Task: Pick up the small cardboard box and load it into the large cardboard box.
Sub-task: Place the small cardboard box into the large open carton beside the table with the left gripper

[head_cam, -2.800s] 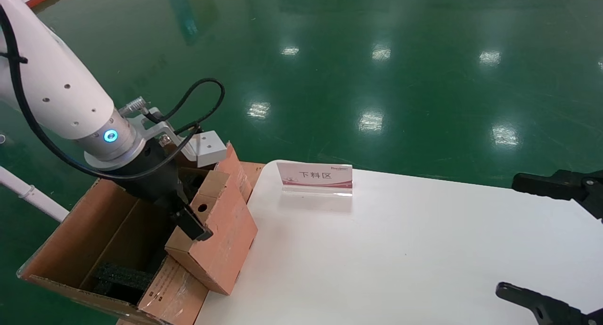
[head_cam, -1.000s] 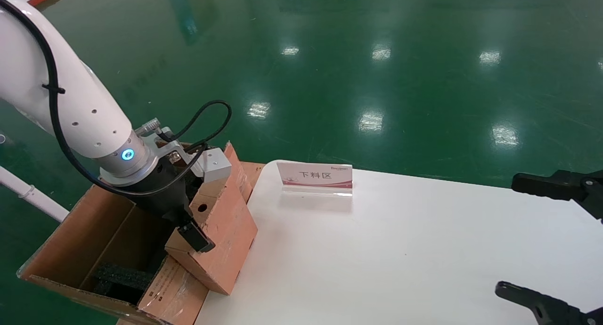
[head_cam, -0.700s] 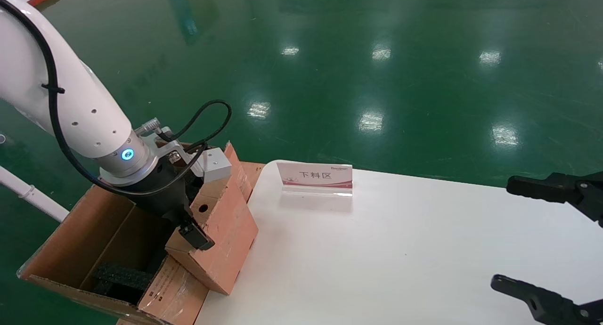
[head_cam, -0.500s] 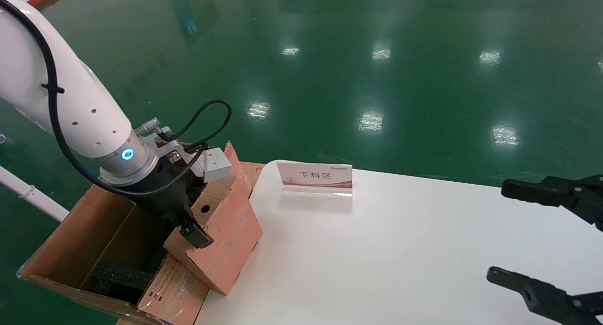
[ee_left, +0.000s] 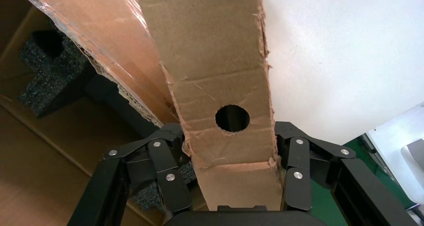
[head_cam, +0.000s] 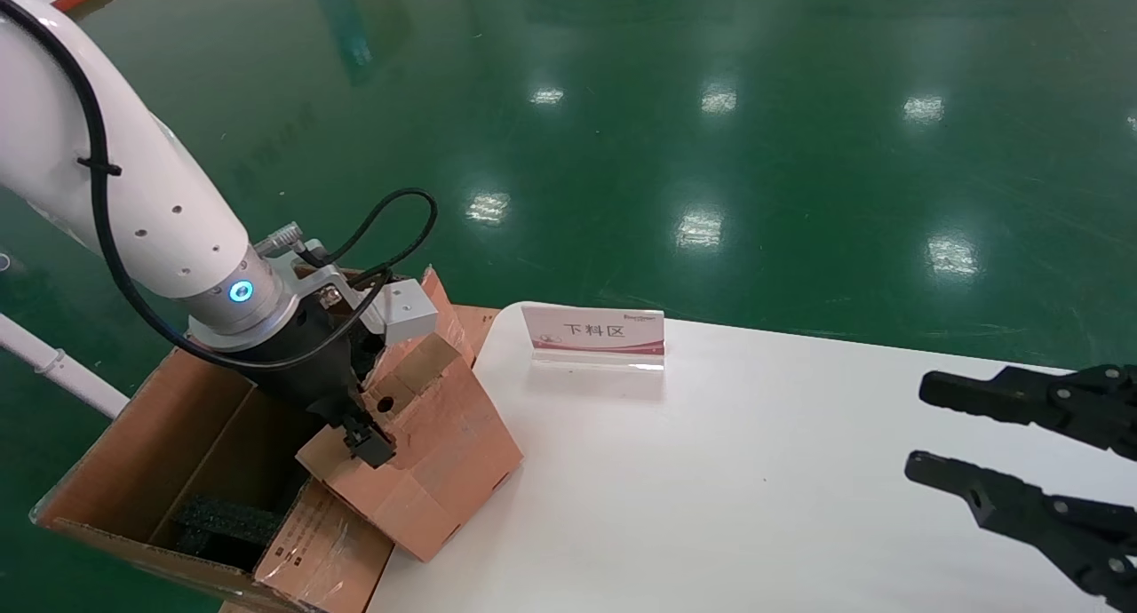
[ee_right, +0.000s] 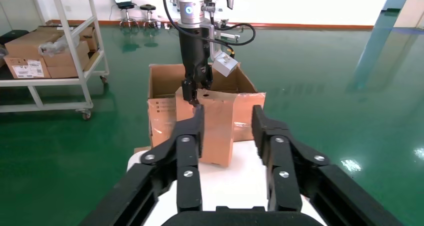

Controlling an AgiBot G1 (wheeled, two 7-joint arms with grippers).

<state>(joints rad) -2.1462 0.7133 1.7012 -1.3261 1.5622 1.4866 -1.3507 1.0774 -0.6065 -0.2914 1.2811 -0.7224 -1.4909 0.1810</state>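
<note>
While the arms sit at opposite edges of the head view, this is the state, left to right:
large box (head_cam: 133, 435): open carton on the floor at 8 o'clock, just off the table's left edge; black foam (head_cam: 218, 520) inside, taped flap (head_cam: 311, 542) at its near right corner.
left gripper (head_cam: 360, 431): over the carton's right side, clamped on the small box's top end; fingers (ee_left: 165, 178) press both sides near the round hole.
small box (head_cam: 435, 453): tilted, lower end on the table edge, leaning over the carton flap; not inside.
table (head_cam: 711, 489): white, with a sign (head_cam: 593, 336) at its far left corner.
right gripper (head_cam: 995, 444): at 4 o'clock above the table, fingers (ee_right: 187, 158) spread, holding nothing, well apart from both boxes.
</note>
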